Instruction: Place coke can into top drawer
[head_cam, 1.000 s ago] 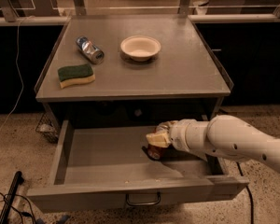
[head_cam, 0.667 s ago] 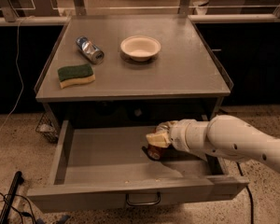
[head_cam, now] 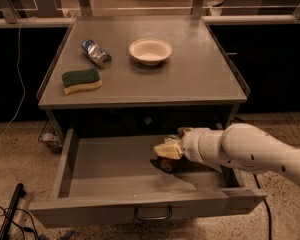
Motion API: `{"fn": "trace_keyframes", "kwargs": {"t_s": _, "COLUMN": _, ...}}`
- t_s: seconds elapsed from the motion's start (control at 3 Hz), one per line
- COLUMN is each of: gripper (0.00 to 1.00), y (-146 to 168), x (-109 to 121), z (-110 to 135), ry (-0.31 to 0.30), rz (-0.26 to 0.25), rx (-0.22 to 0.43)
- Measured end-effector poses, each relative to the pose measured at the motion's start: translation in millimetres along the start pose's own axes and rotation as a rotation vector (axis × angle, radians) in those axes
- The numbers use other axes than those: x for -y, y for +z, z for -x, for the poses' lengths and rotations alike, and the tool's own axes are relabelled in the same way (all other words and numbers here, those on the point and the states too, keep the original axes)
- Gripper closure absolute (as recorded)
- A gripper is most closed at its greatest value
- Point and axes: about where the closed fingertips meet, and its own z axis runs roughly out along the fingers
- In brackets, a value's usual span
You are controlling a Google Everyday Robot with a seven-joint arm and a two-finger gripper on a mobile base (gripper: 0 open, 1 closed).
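Placement step: the white two-finger gripper (head_cam: 166, 151) sits inside the open grey metal top drawer (head_cam: 110, 170), with the red coke can (head_cam: 165, 165) directly beneath it. Grasp state is open, with the can released. Next move calls for a clear upward retreat.

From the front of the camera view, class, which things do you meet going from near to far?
Drawer handle → gripper, low inside the open top drawer → green sponge. The silver-and-blue can and the bowl lie about level beyond it, so their order is unclear.
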Motion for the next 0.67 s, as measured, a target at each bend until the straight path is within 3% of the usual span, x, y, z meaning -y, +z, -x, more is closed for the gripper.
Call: {"fn": "trace_keyframes", "kwargs": {"t_s": 0.67, "gripper": 0.00, "y": 0.0, "x": -0.1, "z": 0.0, "ry": 0.000, "rz": 0.000, "rx": 0.000}}
